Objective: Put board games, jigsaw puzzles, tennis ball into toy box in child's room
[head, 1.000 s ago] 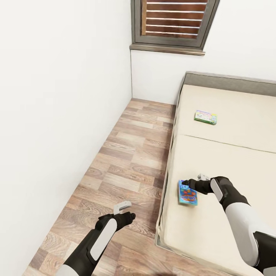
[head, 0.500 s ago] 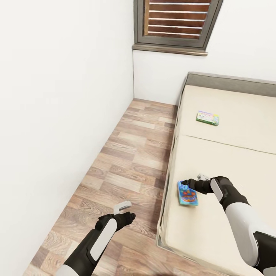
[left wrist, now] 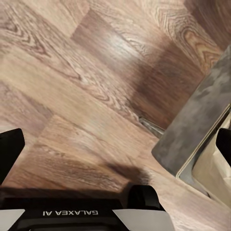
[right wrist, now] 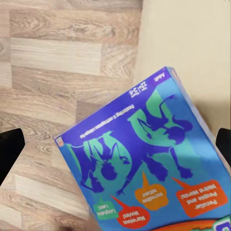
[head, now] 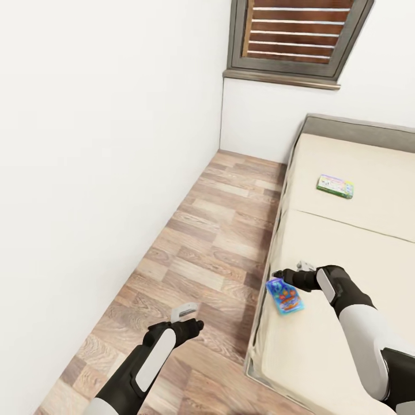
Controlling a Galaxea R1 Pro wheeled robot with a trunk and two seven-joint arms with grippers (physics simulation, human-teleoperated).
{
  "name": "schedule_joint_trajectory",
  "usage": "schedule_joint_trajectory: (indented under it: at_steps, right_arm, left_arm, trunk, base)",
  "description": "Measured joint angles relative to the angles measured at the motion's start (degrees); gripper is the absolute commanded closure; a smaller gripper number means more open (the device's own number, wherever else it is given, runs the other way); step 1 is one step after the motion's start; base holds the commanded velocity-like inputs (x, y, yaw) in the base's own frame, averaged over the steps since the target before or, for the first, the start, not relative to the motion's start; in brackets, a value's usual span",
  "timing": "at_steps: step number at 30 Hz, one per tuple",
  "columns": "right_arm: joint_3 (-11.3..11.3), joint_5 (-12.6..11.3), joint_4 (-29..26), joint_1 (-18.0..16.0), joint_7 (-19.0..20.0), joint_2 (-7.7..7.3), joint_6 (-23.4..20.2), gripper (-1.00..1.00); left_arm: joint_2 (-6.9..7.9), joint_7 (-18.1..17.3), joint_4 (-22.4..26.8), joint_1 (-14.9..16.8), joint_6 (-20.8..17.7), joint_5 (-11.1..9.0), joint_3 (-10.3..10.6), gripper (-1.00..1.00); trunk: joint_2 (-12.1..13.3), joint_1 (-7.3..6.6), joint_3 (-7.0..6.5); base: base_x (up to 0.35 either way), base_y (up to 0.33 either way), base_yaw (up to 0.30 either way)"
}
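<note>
Right gripper (head: 286, 272) fingers spread wide open, arm bent inward; left gripper (head: 185, 312) fingers spread, arm extended

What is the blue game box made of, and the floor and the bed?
The blue game box looks like printed cardboard, slightly glossy, with sharp folded edges and lettering. The floor looks like wood planks with visible grain, though it could be laminate. The bed looks like soft cream fabric on a grey padded frame.

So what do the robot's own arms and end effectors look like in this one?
Both arms are glossy black with white shell panels. The left end effector has black fingers and a pale grey-white bracket on a black wrist; the right end effector looks mostly black with a pale bracket. The left wrist view shows white "GALAXEA AI" lettering on a black housing. No cables visible.
</note>
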State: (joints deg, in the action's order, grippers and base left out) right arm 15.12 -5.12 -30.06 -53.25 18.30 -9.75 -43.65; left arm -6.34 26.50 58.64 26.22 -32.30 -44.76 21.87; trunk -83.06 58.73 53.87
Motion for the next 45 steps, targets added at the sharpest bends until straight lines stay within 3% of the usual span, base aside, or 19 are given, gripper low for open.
schedule_joint_trajectory:
  at_steps: [45]
  right_arm:
    - [0.0, 0.1, -0.4, 0.1, -0.1, -0.3, 0.3, -1.0]
  left_arm:
    - [0.0, 0.0, -0.1, 0.0, 0.0, 0.0, 0.0, -1.0]
  trunk:
    - [0.0, 0.0, -0.16]
  base:
    - [0.0, 0.0, 0.023]
